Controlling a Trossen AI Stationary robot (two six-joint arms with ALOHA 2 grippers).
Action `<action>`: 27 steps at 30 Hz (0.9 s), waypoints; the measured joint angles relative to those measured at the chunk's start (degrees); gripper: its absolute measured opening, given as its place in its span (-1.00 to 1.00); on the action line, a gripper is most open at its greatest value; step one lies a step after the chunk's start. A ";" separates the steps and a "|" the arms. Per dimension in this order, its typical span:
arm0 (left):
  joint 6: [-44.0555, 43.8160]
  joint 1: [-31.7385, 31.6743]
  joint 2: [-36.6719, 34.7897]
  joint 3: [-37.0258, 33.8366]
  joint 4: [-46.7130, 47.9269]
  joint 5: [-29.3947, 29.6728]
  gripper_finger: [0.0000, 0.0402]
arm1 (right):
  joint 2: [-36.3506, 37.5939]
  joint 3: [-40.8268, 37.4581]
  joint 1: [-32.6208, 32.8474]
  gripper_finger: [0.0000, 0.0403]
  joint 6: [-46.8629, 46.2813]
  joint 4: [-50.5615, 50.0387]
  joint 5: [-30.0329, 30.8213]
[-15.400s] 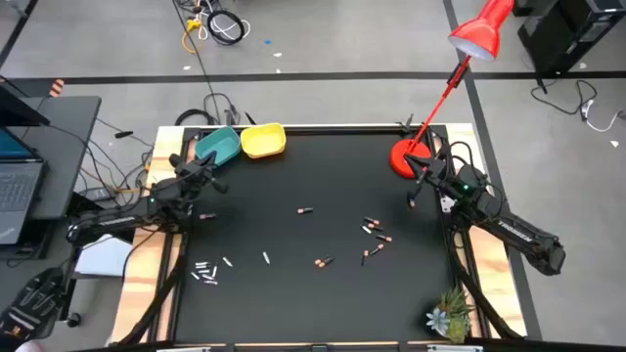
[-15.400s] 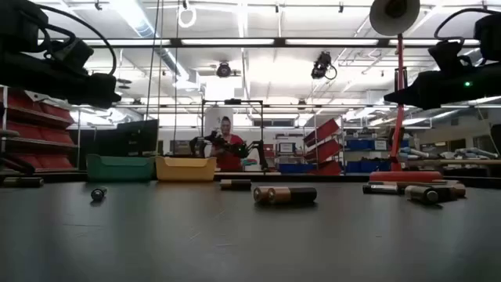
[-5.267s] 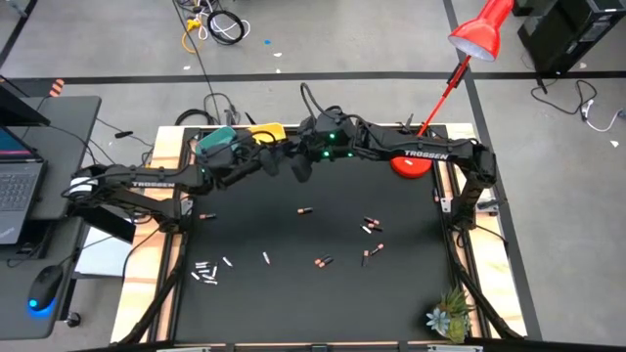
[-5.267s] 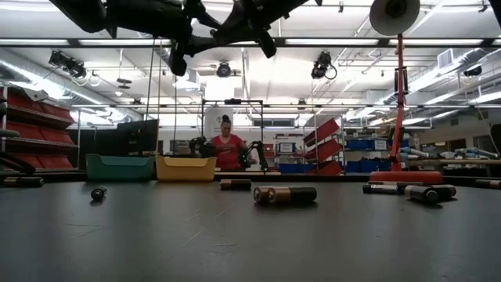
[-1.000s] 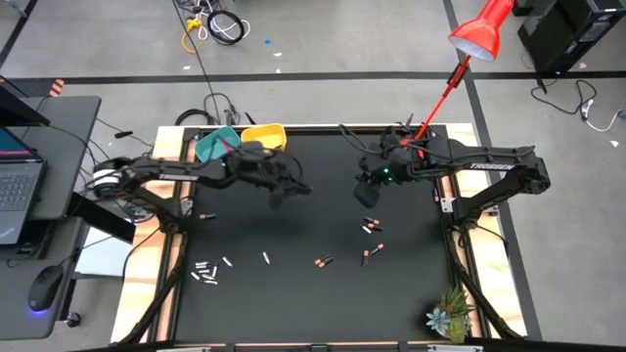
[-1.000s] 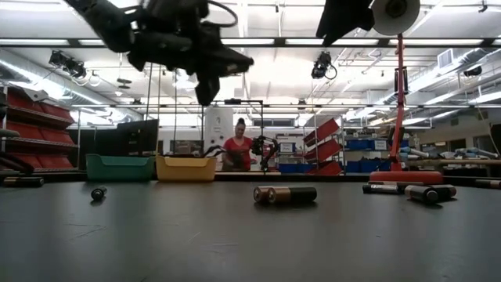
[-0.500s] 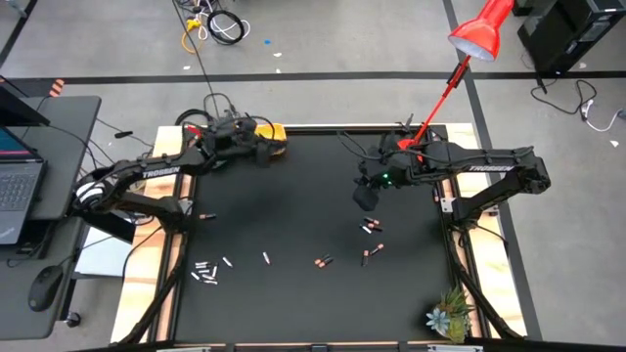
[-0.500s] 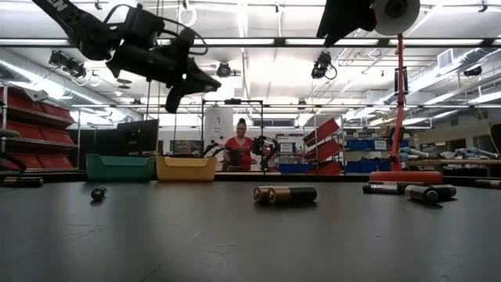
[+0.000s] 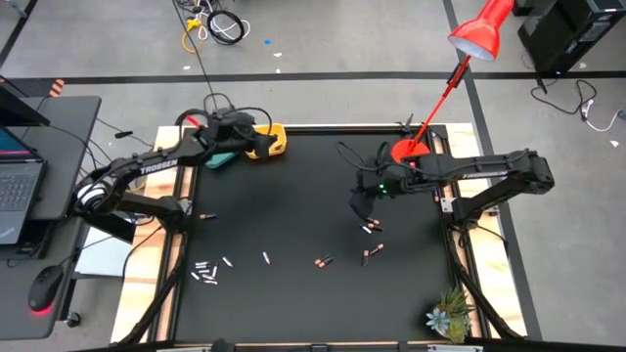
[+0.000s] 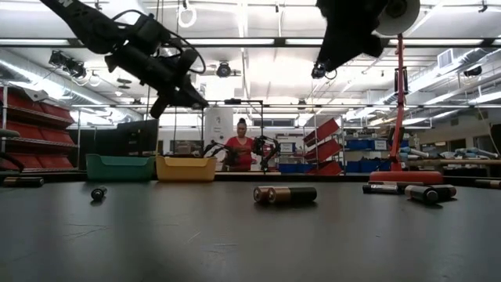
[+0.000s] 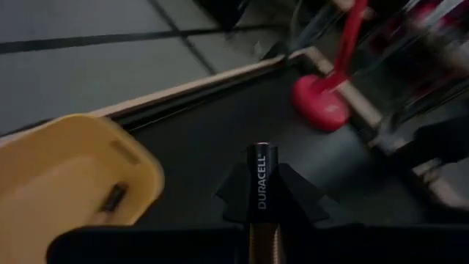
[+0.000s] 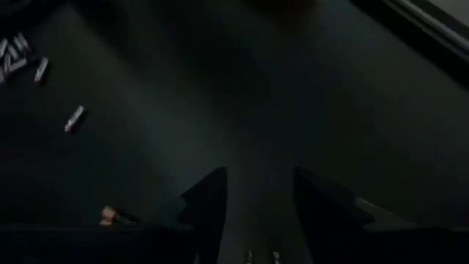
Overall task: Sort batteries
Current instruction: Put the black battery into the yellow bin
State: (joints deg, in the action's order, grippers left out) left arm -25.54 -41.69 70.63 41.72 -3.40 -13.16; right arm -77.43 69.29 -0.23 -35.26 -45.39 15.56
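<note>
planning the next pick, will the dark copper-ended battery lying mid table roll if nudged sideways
Probably yes: the battery is a smooth cylinder lying on its side on the flat table. It looks rigid, so it should not bend. Its slick casing may slip between end effector fingers.

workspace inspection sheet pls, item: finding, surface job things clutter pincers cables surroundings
surface: black mat on a wood-edged table, flat.
job's things: whitish batteries clustered at the mat's near left; dark copper-ended batteries scattered near right of centre; yellow bowl and teal bowl at the far left corner; one dark battery lies in the yellow bowl.
clutter: red lamp base at the far right corner; small plant at the near right corner.
pincers: left pincer shut on a Duracell battery, beside the yellow bowl; right pincer open, empty, above the mat.
cables: loose coils on the floor beyond the table.
surroundings: laptop on a side stand; a person far behind.
</note>
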 joint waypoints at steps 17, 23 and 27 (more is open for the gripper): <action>-0.41 -6.63 10.87 0.49 -2.54 0.20 -0.80 | -0.35 -17.38 -19.65 -0.40 10.51 30.40 -5.44; -1.56 -6.71 15.98 1.39 0.64 7.98 -0.80 | -0.33 -17.69 -27.51 -0.46 16.62 39.35 -10.05; -1.11 -6.71 18.77 3.06 2.21 11.93 -0.74 | -0.33 -17.69 -30.58 -0.51 18.82 41.38 -13.96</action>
State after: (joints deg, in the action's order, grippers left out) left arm -26.65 -48.40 89.40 44.79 -1.19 -1.23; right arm -77.76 51.59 -30.81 -16.44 -4.01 1.60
